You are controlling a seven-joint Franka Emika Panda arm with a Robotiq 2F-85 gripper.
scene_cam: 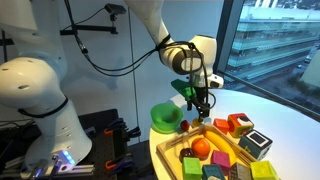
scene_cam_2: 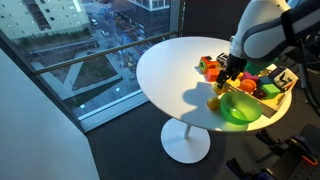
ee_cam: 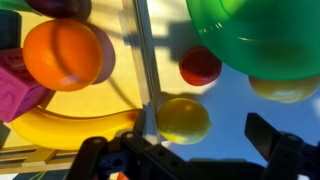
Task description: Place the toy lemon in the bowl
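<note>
The toy lemon [ee_cam: 183, 118] is small, yellow and rounded. It lies on the white table beside the wooden tray's edge [ee_cam: 146, 60]. My gripper [ee_cam: 205, 142] is open just above it, with one finger near the tray side and the other to the lemon's right; the jaws hold nothing. The bright green bowl [ee_cam: 262, 35] stands a short way beyond the lemon and shows in both exterior views [scene_cam: 165, 117] [scene_cam_2: 238, 106]. The gripper hangs low over the lemon beside the tray in both exterior views [scene_cam: 201, 100] [scene_cam_2: 232, 78].
A small red toy fruit [ee_cam: 200, 65] lies between lemon and bowl. Another yellow toy [ee_cam: 285, 88] sits at the bowl's rim. The tray [scene_cam: 222, 133] holds an orange ball [ee_cam: 62, 55], a banana [ee_cam: 60, 128], a pink block [ee_cam: 18, 92] and several other blocks.
</note>
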